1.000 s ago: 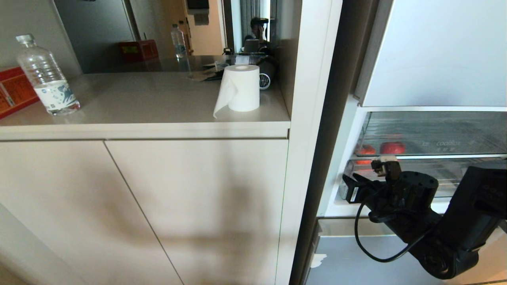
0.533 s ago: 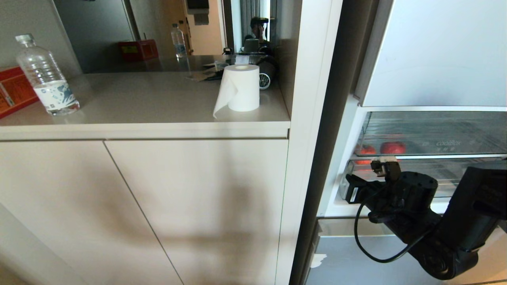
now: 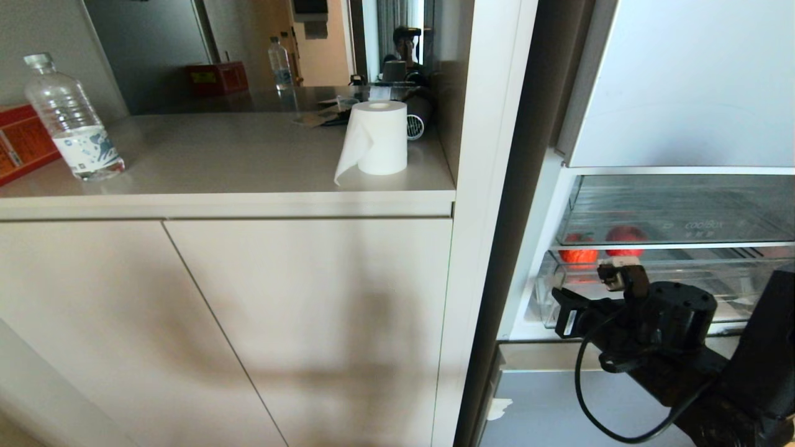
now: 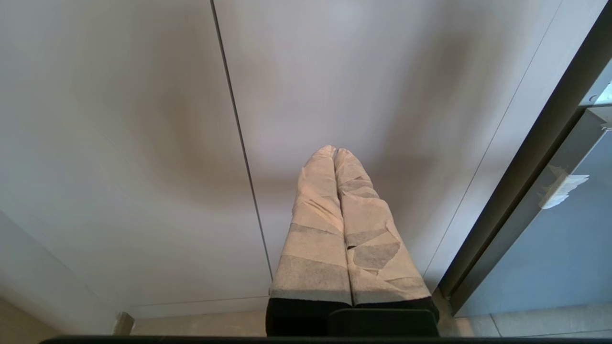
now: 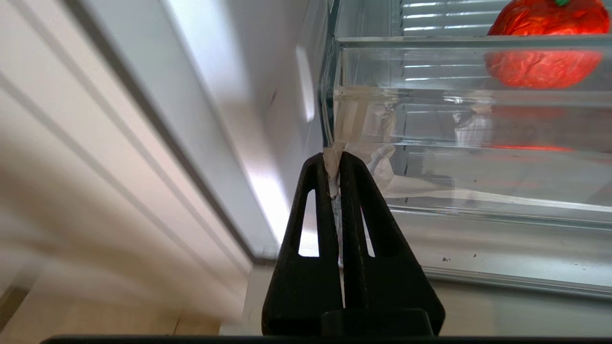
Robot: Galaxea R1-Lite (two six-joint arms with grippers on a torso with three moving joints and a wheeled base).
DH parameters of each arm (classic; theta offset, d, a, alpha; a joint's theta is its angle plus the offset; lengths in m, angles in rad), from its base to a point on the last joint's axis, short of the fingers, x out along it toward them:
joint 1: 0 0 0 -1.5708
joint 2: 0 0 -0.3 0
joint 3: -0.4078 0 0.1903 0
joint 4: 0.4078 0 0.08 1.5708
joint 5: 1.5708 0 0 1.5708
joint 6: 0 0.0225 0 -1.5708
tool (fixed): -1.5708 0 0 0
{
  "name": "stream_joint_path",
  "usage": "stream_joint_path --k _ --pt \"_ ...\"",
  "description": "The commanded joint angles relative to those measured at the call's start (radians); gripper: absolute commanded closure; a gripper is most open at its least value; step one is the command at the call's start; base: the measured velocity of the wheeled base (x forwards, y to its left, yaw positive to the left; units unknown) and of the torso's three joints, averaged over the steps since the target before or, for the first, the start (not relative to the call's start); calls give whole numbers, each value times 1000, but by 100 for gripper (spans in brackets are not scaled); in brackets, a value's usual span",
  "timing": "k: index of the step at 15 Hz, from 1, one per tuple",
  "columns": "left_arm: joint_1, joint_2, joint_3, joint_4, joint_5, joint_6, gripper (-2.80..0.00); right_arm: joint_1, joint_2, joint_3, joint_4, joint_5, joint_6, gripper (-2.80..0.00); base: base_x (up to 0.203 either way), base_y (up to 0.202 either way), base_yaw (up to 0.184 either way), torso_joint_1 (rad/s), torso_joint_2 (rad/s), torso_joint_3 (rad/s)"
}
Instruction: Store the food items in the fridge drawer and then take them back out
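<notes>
Head view: both food items, small pumpkin and apple (image 3: 625, 239), sit inside the fridge drawer (image 3: 652, 285), so we judge storing done; taking them out is left. Right end effector (image 3: 564, 303) is at the drawer's left front corner.

Left wrist view: left end effector (image 4: 334, 152) pressed together, empty, parked by the cabinet doors (image 4: 143, 143).

Right wrist view: right end effector (image 5: 334, 160) clamped on a tape tab (image 5: 356, 124) stuck to the drawer front (probably the pull handle). Drawer barely out.
</notes>
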Motion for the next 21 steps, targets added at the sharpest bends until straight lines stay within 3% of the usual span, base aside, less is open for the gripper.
stream_joint_path --k 1,4,5,11,13,16,19,21 --pt "0 1 0 0 0 0 0 0 -64 66 -9 -1 2 0 0 0 0 0 0 0" --pt "0 1 0 0 0 0 0 0 -130 161 -9 0 15 0 0 0 0 0 0 0" --pt "0 1 0 0 0 0 0 1 -152 191 -9 0 16 -280 0 0 0 0 0 0" --pt "0 1 0 0 0 0 0 -3 -372 364 4 22 25 -280 0 0 0 0 0 0" --pt "0 1 0 0 0 0 0 -5 -519 366 97 20 26 -280 0 0 0 0 0 0" --pt "0 1 0 0 0 0 0 -12 -773 316 394 16 23 -280 0 0 0 0 0 0" --pt "0 1 0 0 0 0 0 -65 -933 62 954 14 23 -280 0 0 0 0 0 0" --pt "0 1 0 0 0 0 0 -110 -924 -112 1145 15 8 -280 0 0 0 0 0 0"
